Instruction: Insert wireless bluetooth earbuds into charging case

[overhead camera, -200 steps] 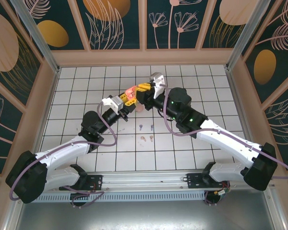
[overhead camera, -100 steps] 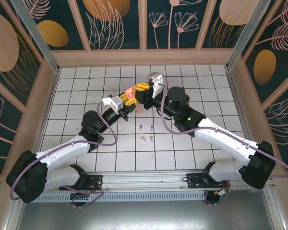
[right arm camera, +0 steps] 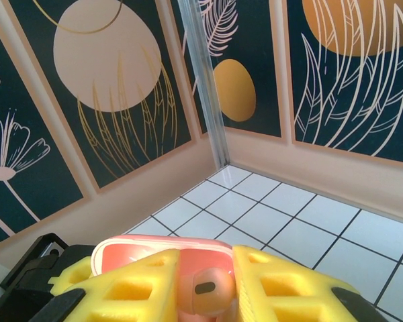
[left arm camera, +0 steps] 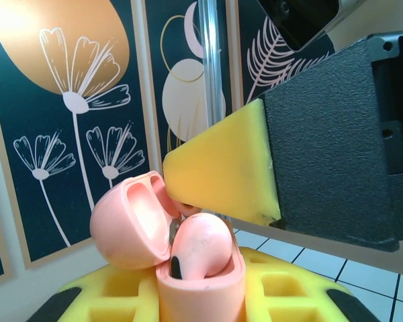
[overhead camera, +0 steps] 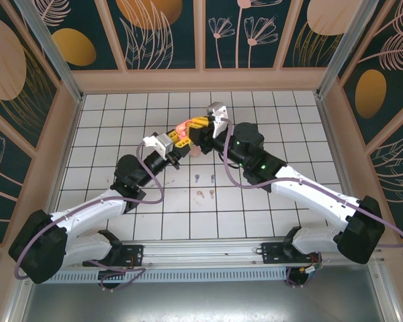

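Above the middle of the tiled worktop the two arms meet tip to tip, and almost nothing there has moved over the last second. Both grippers keep the same spot and the same grip. Only the right arm's elbow and shoulder have swung slightly inward, which reads as a small change of angle rather than travel. The left gripper is pressed together on the pink charging case, holding it upright between its yellow fingers with the lid tipped back and open. The right gripper pinches a pale pink earbud between its own yellow fingers. From the left wrist, that earbud's rounded head stands up out of the case's well, with one yellow right finger just above it. It looks part way in and not yet seated. The stillness suggests the insertion is at its fine stage, the bud being nudged and tilted until it drops home, so a firm grip on the case matters most. How deep the stem sits cannot be told. Nearer the arm bases a lilac-blue pair and a paler pair lie loose on the tiles, well apart from the case and not yet stowed.
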`<state>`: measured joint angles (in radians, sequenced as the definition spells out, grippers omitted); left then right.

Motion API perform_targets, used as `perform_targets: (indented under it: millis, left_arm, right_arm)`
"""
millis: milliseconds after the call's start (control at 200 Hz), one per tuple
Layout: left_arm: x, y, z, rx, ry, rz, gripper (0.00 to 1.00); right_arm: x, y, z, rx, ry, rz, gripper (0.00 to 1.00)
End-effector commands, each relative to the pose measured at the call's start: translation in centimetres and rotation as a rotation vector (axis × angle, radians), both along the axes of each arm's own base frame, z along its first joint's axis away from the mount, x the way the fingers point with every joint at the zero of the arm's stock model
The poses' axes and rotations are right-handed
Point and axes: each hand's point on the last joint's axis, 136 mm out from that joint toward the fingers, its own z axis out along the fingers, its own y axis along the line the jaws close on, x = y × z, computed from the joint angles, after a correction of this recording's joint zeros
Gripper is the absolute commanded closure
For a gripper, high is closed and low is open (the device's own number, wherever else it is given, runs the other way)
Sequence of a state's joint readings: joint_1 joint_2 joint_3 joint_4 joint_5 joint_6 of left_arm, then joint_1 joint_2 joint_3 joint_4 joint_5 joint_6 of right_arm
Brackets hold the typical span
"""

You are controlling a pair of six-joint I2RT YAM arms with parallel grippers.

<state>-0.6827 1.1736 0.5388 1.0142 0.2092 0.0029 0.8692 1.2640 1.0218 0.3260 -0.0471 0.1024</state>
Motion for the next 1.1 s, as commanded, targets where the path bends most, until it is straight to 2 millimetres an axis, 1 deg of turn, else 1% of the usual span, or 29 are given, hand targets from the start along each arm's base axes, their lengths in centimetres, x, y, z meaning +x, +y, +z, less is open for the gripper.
perform_targets:
  millis: [0, 130, 330, 410, 661, 746, 946, 1096]
  left_arm:
    - [-0.9, 0.0, 3.4, -0.067, -0.080, -0.029, 1.00]
    - [-0.8, -0.2, 3.3, -0.065, -0.077, -0.030, 1.00]
    - [-0.7, -0.3, 3.2, -0.065, -0.072, -0.031, 1.00]
    - [-0.6, -0.3, 3.1, -0.064, -0.070, -0.031, 1.00]
    - [-0.6, -0.3, 3.2, -0.064, -0.068, -0.030, 1.00]
    - [-0.5, -0.3, 3.1, -0.064, -0.064, -0.028, 1.00]
    - [-0.3, -0.4, 3.0, -0.063, -0.056, -0.025, 1.00]
    - [-0.2, -0.4, 2.8, -0.059, -0.054, -0.023, 1.00]
  right_arm:
    - [-0.6, -0.1, -0.6, -0.013, -0.007, 0.021, 0.75]
    - [-0.7, -0.2, -0.7, -0.013, -0.006, 0.019, 0.74]
    - [-0.6, -0.4, -0.5, -0.011, -0.008, 0.011, 0.69]
    - [-0.6, -0.5, -0.2, -0.008, -0.011, 0.003, 0.66]
    - [-0.6, -1.4, 0.8, 0.006, -0.016, -0.030, 0.61]
    - [-0.8, -1.9, 1.1, 0.017, -0.011, -0.036, 0.58]
    - [-2.0, -2.6, 2.0, 0.051, -0.007, -0.010, 0.45]
    - [-2.7, -2.7, 3.0, 0.073, -0.012, 0.019, 0.40]
